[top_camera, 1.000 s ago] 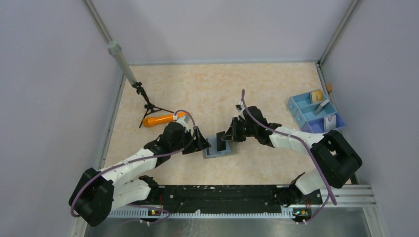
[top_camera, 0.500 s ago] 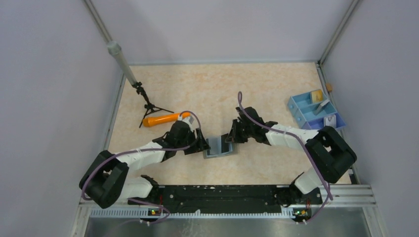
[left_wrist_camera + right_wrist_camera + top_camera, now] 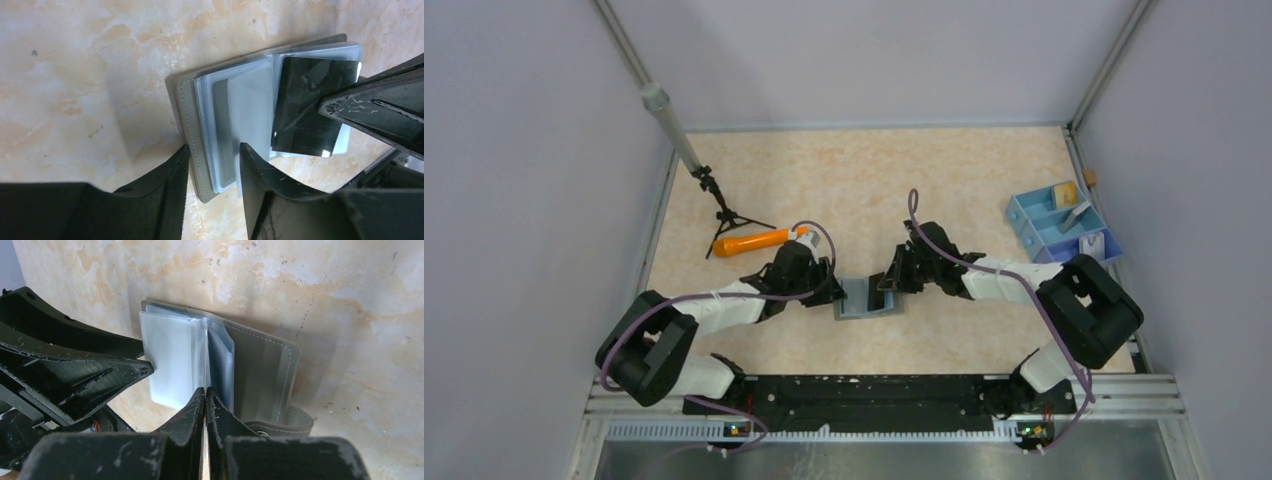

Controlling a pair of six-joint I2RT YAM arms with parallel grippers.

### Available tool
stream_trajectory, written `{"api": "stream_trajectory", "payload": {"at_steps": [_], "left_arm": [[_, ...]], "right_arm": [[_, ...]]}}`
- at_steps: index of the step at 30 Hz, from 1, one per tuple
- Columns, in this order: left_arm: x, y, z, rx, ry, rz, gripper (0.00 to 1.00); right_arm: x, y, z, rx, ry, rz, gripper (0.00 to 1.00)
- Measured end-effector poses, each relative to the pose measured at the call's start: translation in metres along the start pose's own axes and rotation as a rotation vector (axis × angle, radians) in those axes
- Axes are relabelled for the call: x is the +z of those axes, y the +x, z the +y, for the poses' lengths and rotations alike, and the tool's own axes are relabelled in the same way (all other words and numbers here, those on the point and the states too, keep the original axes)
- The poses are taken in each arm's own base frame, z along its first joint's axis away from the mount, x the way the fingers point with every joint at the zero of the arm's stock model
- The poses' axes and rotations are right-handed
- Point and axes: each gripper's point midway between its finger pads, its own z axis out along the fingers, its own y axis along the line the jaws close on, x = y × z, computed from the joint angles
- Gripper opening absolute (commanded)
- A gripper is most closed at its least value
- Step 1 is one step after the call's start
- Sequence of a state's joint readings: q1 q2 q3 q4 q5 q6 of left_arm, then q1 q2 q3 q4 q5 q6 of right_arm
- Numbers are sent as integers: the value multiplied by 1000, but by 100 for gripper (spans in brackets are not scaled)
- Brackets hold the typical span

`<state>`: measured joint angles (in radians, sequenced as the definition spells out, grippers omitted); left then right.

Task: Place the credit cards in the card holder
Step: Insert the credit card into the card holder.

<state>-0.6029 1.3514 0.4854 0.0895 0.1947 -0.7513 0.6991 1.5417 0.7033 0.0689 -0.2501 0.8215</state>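
Observation:
The grey card holder (image 3: 865,305) lies open on the table, its clear sleeves (image 3: 250,100) fanned up. My left gripper (image 3: 214,150) straddles its left cover (image 3: 186,112) and the nearest sleeves. One finger (image 3: 167,192) touches the cover's outer edge and the other (image 3: 267,187) presses a sleeve. My right gripper (image 3: 205,390) is shut on a black credit card (image 3: 312,107), held on edge over the holder's right half with its lower edge among the sleeves. In the top view the left gripper (image 3: 836,290) and the right gripper (image 3: 886,285) face each other across the holder.
An orange carrot-shaped stick (image 3: 749,241) and a small black tripod (image 3: 729,215) lie behind the left arm. A blue and lilac compartment tray (image 3: 1064,228) stands at the right edge. The holder's snap strap (image 3: 290,422) sticks out beside my right fingers.
My left arm has dropped lower and its jaws have narrowed onto the holder's left cover and sleeves. My right gripper has lowered the black card slightly over the holder.

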Motion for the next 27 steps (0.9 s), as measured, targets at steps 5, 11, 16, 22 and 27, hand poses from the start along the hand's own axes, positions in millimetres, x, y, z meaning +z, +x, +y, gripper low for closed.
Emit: {"api": "stream_trajectory", "payload": {"at_steps": [5, 11, 16, 22, 27], "left_arm": [[2, 0, 4, 8, -16, -4, 32], [3, 0, 7, 13, -27, -6, 27], [4, -1, 8, 16, -32, -9, 26], [5, -2, 8, 19, -31, -14, 25], [5, -2, 8, 19, -30, -14, 25]], "right_arm": [[4, 1, 0, 13, -7, 2, 0], [7, 3, -2, 45, -22, -7, 0], [8, 4, -3, 78, -29, -18, 0], [1, 4, -6, 102, -25, -29, 0], [-1, 6, -8, 124, -33, -36, 0]]}}
